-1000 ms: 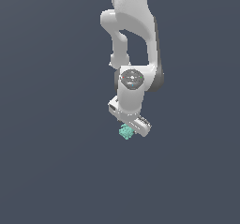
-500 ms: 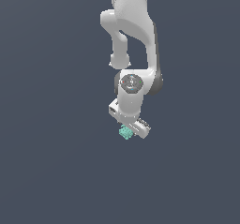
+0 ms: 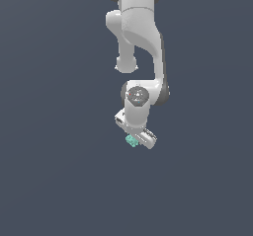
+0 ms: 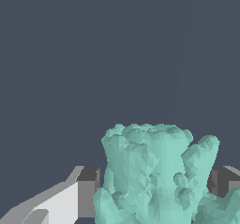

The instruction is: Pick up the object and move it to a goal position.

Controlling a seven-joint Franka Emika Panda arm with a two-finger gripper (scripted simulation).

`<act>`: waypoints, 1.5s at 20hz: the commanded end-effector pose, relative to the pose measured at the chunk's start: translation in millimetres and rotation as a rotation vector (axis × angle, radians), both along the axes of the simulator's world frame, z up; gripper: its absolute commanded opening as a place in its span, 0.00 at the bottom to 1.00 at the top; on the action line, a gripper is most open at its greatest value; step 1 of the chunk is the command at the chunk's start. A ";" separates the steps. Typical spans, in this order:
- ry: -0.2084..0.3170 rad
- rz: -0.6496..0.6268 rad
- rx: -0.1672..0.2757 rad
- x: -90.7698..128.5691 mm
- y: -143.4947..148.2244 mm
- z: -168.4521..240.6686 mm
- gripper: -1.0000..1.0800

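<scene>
- Up close in the wrist view, the object (image 4: 154, 176) sits between the two dark fingertips (image 4: 88, 190), but the pincer (image 3: 132, 140) is still open around it, not yet clamped.
- Probably to be squeezed next so the lumpy thing won't slip on the way to the goal.
- Farther out, just the arm (image 3: 141, 57) over a plain backdrop; no containers, no goal marker visible.
</scene>
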State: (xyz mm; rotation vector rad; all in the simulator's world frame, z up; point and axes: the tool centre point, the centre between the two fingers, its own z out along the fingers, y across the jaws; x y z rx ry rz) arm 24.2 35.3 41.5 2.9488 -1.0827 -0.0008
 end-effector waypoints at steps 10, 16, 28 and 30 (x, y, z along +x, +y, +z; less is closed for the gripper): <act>-0.001 0.000 0.000 0.6 0.4 -0.3 0.00; -0.001 0.000 0.000 -1.7 3.4 8.6 0.00; -0.001 0.000 0.001 -20.4 28.1 84.0 0.00; -0.001 0.000 0.001 -25.4 34.8 104.5 0.00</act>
